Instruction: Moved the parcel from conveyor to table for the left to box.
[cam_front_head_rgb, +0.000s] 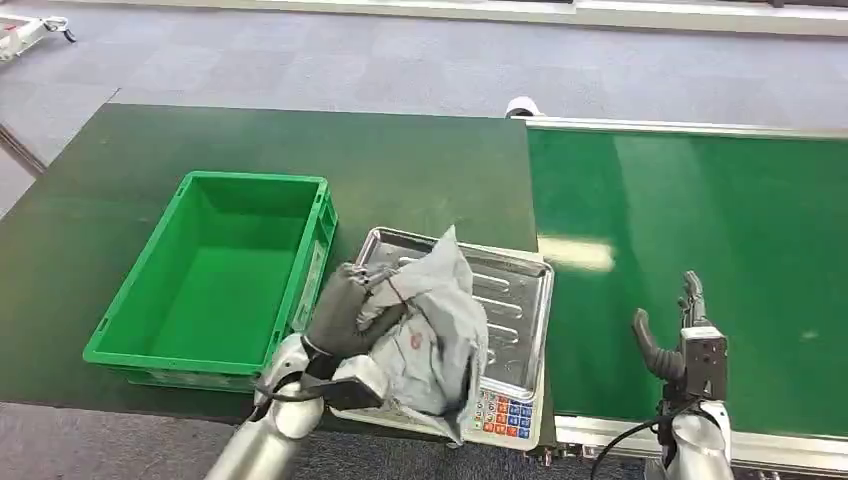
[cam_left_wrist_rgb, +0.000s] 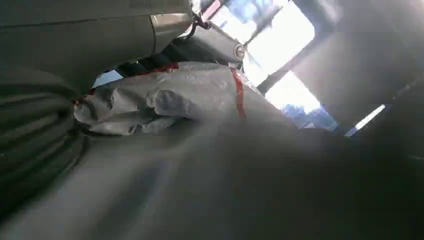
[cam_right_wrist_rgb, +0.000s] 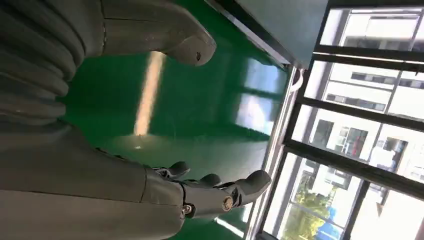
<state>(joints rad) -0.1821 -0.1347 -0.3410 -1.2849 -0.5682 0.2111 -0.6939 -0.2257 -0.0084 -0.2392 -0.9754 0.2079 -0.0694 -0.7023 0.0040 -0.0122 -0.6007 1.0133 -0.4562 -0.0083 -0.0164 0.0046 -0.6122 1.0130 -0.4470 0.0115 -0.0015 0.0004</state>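
Gripping the crumpled grey parcel (cam_front_head_rgb: 432, 325) over the scale's metal tray (cam_front_head_rgb: 520, 300), the left hand (cam_front_head_rgb: 345, 310) sits beside the green crate (cam_front_head_rgb: 225, 275); the right hand (cam_front_head_rgb: 675, 340) hovers, fingers spread, above the bare conveyor (cam_front_head_rgb: 700, 230). Parcel print unreadable.

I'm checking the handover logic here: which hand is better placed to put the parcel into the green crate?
The left hand. It already grips the grey parcel on the scale's metal tray, right beside the green crate. The right hand hangs open over the conveyor, on the far side from the crate.
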